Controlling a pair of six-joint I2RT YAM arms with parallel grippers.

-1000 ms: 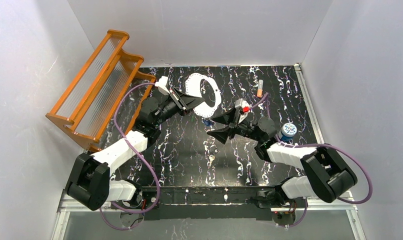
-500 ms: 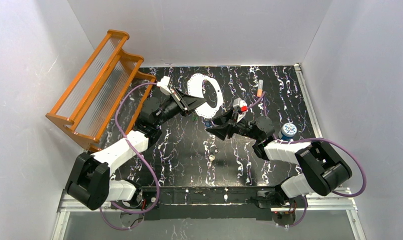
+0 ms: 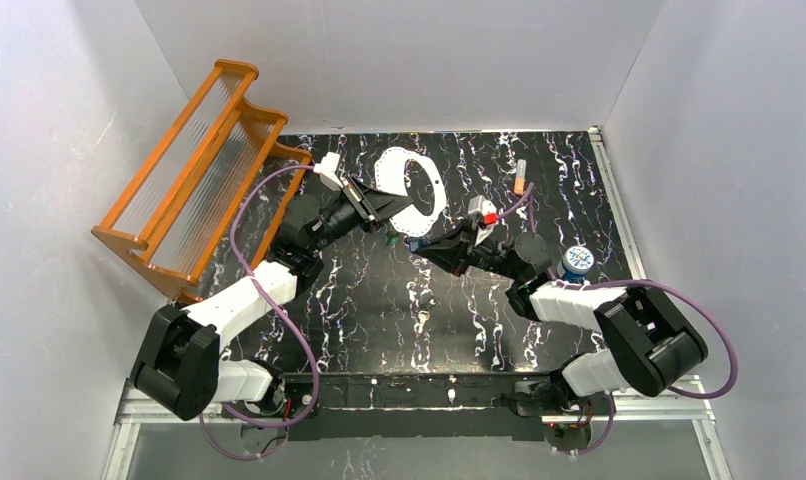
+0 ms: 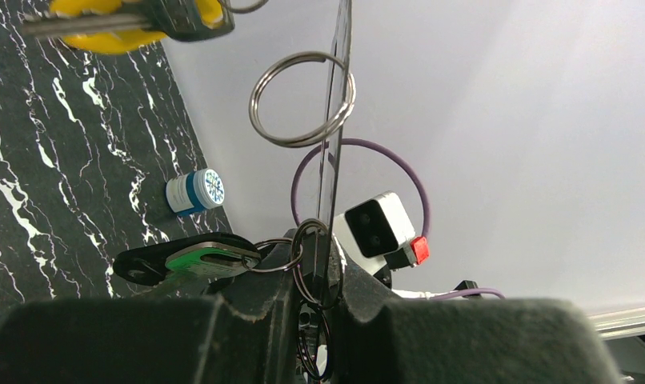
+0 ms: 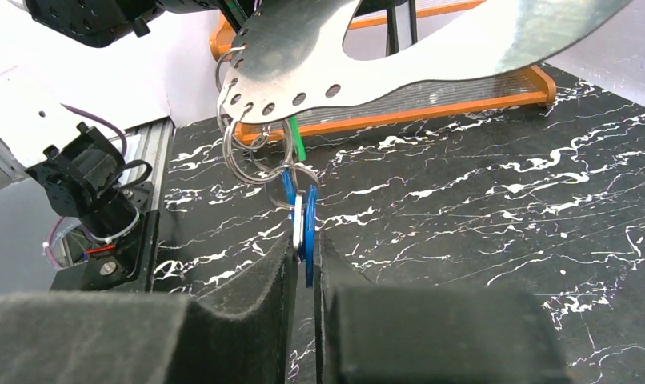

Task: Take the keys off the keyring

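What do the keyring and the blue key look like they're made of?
The keyring looks like thin sheet metal, brushed and shiny: it mirrors light and has punched holes. The blue key seems metal with a glossy blue plastic head, though it shows only edge-on.

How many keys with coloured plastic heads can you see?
3: a yellow key at the top of the left wrist view; a green key beside the left gripper; a blue key in the right gripper. More keys may be hidden behind the keyring.
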